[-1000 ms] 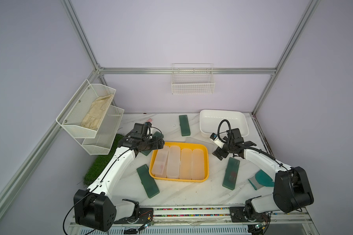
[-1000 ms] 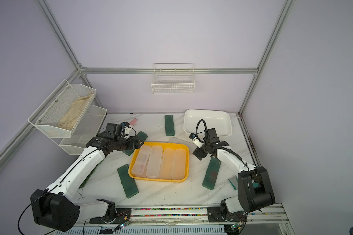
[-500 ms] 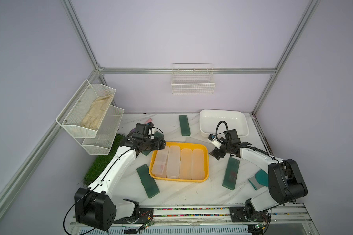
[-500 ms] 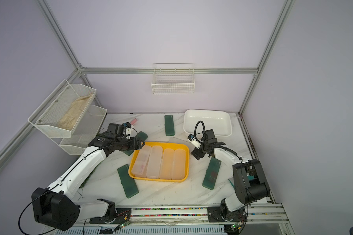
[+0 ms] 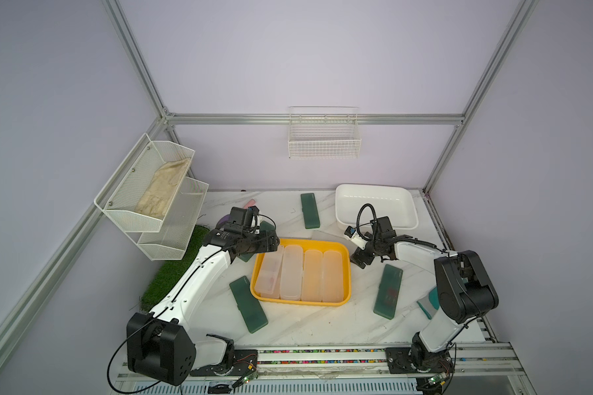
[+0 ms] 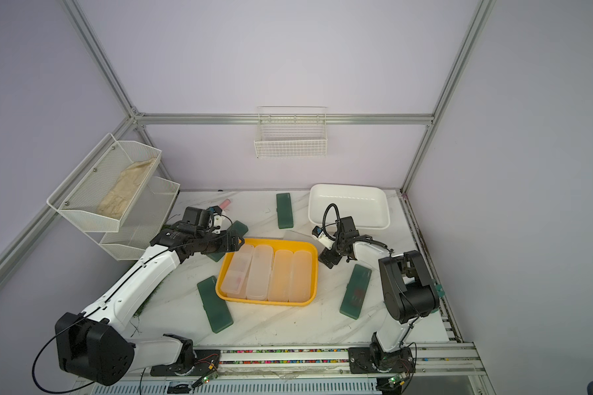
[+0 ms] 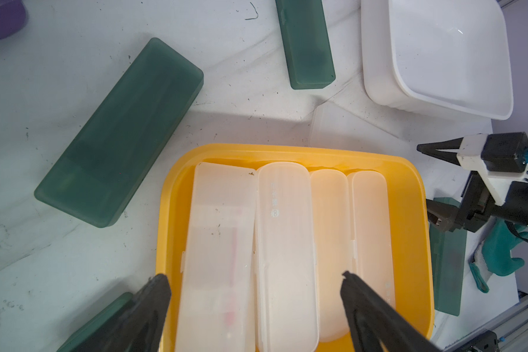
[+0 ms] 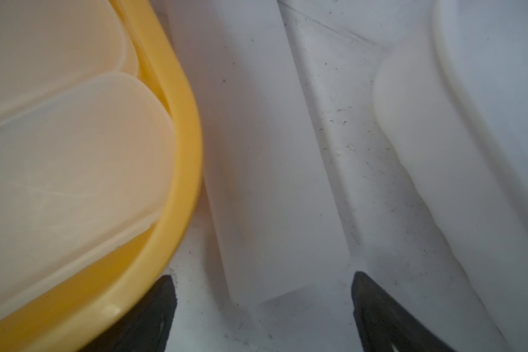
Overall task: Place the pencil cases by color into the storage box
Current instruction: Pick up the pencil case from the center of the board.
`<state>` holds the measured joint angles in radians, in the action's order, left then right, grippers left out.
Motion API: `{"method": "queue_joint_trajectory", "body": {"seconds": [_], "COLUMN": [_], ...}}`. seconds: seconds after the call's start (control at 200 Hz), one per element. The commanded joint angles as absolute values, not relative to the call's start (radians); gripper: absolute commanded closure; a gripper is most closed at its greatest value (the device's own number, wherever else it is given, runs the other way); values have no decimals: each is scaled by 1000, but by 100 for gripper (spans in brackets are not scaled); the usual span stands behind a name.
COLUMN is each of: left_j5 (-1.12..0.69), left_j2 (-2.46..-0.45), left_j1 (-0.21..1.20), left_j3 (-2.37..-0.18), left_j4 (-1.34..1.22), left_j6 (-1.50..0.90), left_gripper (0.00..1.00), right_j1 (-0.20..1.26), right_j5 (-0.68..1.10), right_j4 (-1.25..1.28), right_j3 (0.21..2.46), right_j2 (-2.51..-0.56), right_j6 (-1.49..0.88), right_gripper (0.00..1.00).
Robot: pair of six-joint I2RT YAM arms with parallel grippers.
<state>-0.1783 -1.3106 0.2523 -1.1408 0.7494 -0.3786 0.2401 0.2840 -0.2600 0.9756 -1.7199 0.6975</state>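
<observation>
— Where's the loose clear case (image 8: 272, 183)?
— Flat on the tabletop (image 8: 333, 137), between tray (image 8: 186, 146) and tub (image 8: 470, 152). Its end sits between the right fingers (image 8: 159, 304), which are spread wide and grip nothing.
— Anything in the way?
— The tray's rim is just beside one finger.
— The left fingers (image 7: 147, 304)?
— Wide apart, empty, over four clear cases (image 7: 284, 243) in the tray. Four green cases (image 5: 248, 304) lie around it.
</observation>
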Motion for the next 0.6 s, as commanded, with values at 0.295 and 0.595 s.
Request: {"method": "queue_joint_trajectory", "body": {"seconds": [0.295, 0.595], "left_j5": [-163, -161], "left_j2": [-1332, -1349], "left_j1": [262, 264], "left_j3": [-1220, -1235], "left_j4": [737, 739], "left_j6": [-380, -382], "left_gripper": [11, 11], "right_j1": [236, 235], "right_j5": [342, 356], "right_j4": [-290, -314], "right_j3": [1109, 1139], "right_j2": [-1854, -1898], "right_j6": [757, 772], "right_gripper": [8, 20]}}
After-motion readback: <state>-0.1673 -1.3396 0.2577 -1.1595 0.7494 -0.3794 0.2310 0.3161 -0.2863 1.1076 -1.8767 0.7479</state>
